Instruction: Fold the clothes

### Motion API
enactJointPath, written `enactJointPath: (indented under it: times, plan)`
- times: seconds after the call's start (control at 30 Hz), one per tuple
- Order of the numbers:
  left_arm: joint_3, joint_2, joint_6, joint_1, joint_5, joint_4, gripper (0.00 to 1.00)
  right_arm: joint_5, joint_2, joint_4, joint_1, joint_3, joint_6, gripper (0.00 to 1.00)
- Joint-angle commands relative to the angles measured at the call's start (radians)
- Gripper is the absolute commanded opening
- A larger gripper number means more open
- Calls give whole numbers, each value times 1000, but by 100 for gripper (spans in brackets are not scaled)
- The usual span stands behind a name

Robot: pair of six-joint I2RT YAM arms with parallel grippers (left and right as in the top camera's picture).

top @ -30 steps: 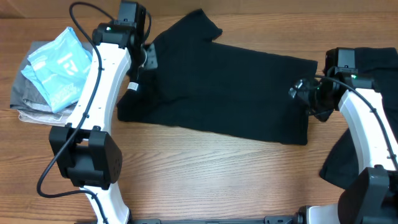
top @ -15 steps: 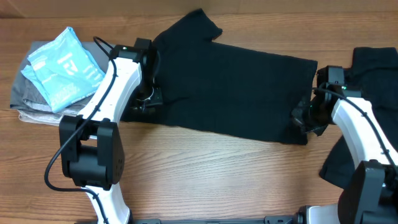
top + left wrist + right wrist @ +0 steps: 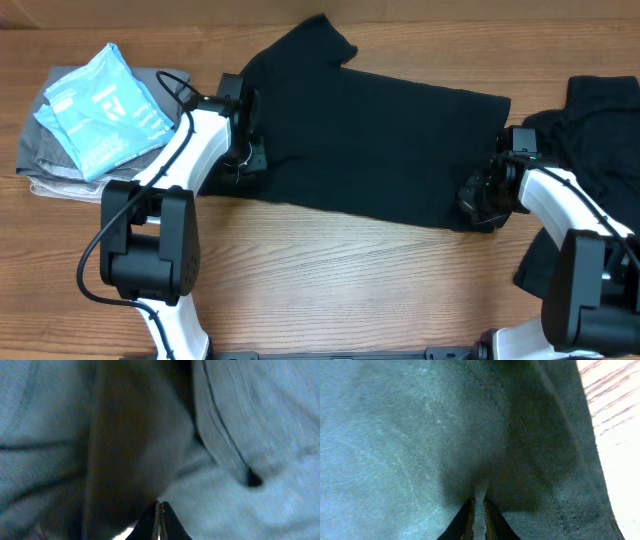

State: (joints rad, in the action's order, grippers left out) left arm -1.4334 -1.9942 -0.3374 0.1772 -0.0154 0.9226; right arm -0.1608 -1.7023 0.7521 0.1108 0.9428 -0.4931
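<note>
Toward the far edge of the table (image 3: 350,280), both arms are clamping the black T-shirt (image 3: 380,140), which is lying with its long axis left to right. The left gripper (image 3: 243,165) is squeezing the left hem in tight-shut jaws, and the right gripper (image 3: 478,198) is pinching the near right corner. Closer in, bare wood is leaving room for folding away.

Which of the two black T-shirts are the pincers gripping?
The black T-shirt spread flat mid-table: the left pincer pinches one end, the right pincer the other. The crumpled black T-shirt at the right edge is not gripped.
</note>
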Motion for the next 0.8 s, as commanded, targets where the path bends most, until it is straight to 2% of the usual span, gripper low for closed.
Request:
enactJointPath:
  times: [0.0, 0.23, 0.37, 0.47, 0.63, 0.77]
  plan:
    - [16, 5, -7, -2, 167, -41, 4, 7, -25, -5, 1, -7, 3, 11]
    - [18, 5, -7, -22, 419, -135, 5, 21, -26, 6, 1, -7, 3, 11]
    - [18, 5, -6, -48, 422, -176, 11, 60, -26, 30, 1, -7, 3, 11]
    - [10, 5, 0, -65, 407, -193, 6, 67, -26, 34, 1, -7, 3, 12]
    - [-144, 16, 16, -58, 402, -53, 4, 71, -26, 31, 1, -7, 3, 16]
    - [-313, 16, 25, -22, 316, 107, 4, 70, -26, 30, 1, -7, 3, 17]
